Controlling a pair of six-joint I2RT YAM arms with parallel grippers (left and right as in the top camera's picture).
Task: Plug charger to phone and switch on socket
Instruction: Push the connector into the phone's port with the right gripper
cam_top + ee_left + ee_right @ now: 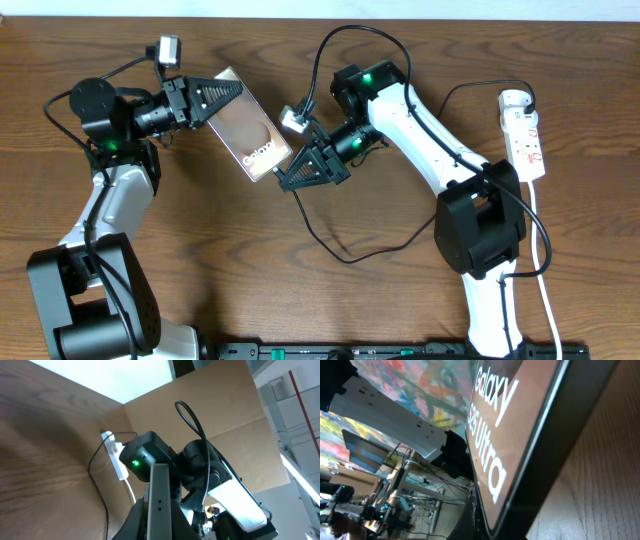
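Note:
The phone (250, 130) is held tilted above the table, its "Galaxy" lettering at the lower right end. My left gripper (225, 98) is shut on its upper left end; in the left wrist view the phone's thin edge (160, 495) stands between the fingers. My right gripper (288, 180) is at the phone's lower end, shut on the connector end of the charger, whose black cable (345, 255) loops over the table. The right wrist view shows the phone's face and dark edge (520, 435) very close; the connector is hidden. The charger's white adapter (513, 100) sits in the socket (527, 140) at far right.
The socket's white cord (545, 260) runs down the right side of the table. The socket also shows in the left wrist view (117, 455), in front of a cardboard wall (225, 415). The right arm's base (480, 225) stands beside the cable loop.

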